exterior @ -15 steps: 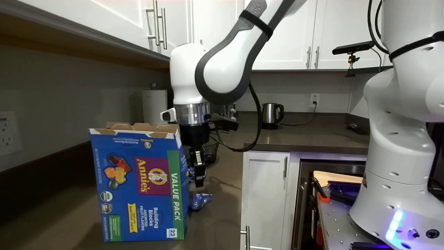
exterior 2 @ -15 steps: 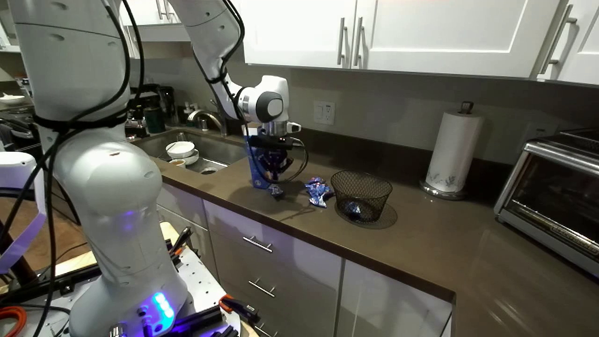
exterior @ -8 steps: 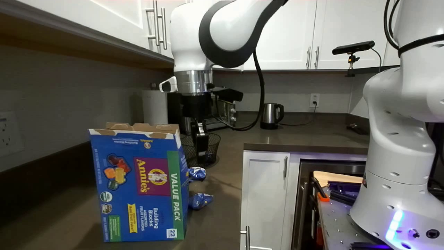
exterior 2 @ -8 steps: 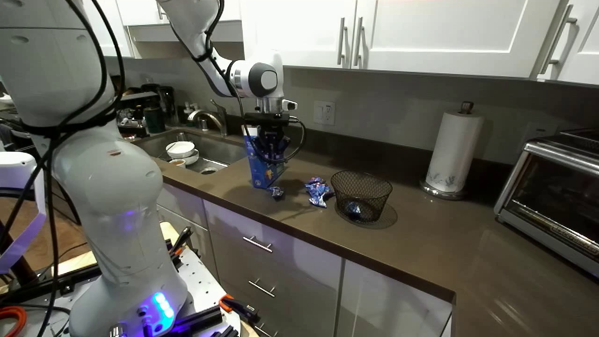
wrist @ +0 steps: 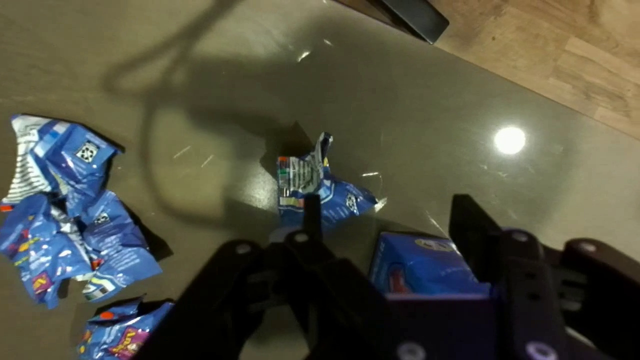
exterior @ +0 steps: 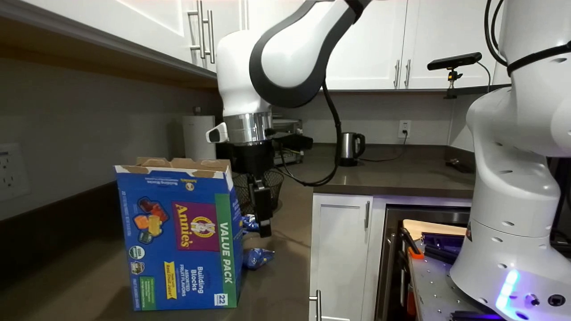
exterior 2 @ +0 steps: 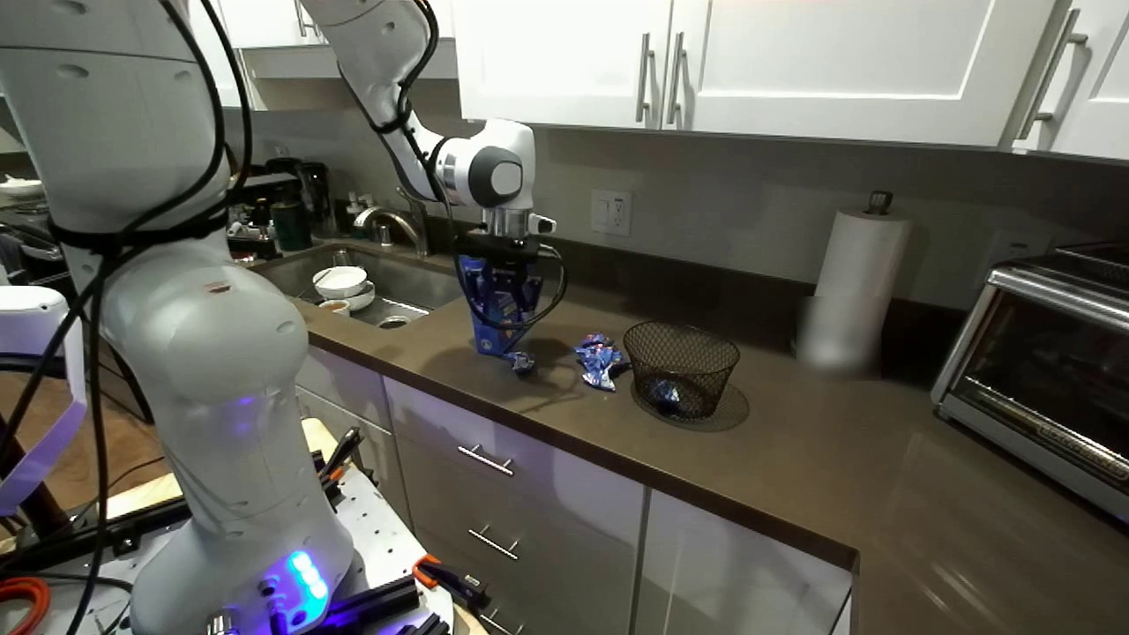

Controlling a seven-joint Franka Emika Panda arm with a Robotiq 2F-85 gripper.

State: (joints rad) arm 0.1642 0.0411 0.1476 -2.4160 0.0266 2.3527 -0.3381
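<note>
My gripper (wrist: 385, 207) points down above the counter, its two dark fingers well apart and nothing held between them. Nearest to it is a crumpled blue snack packet (wrist: 337, 197), partly behind one finger in the wrist view; an exterior view shows this packet (exterior: 258, 258) on the counter below the fingertips. A tall blue Annie's box (exterior: 178, 240) with a torn open top stands upright close by. The box (wrist: 425, 260) also shows between and beyond the fingers in the wrist view. More blue packets (wrist: 80, 215) lie in a cluster, with another packet (wrist: 127, 335) at the lower left.
A black wire basket (exterior 2: 642, 353) stands on the counter past the cluster, with a shiny packet (exterior 2: 668, 394) inside. Farther along are a paper towel roll (exterior 2: 851, 291) and a toaster oven (exterior 2: 1050, 379). A sink (exterior 2: 423, 282) with bowls lies behind the box. Cabinets (exterior: 147, 26) overhang.
My gripper rose from the counter, then came partway down again beside the box. Its fingers now stand wider apart. The box, basket and packets on the counter look the same.
</note>
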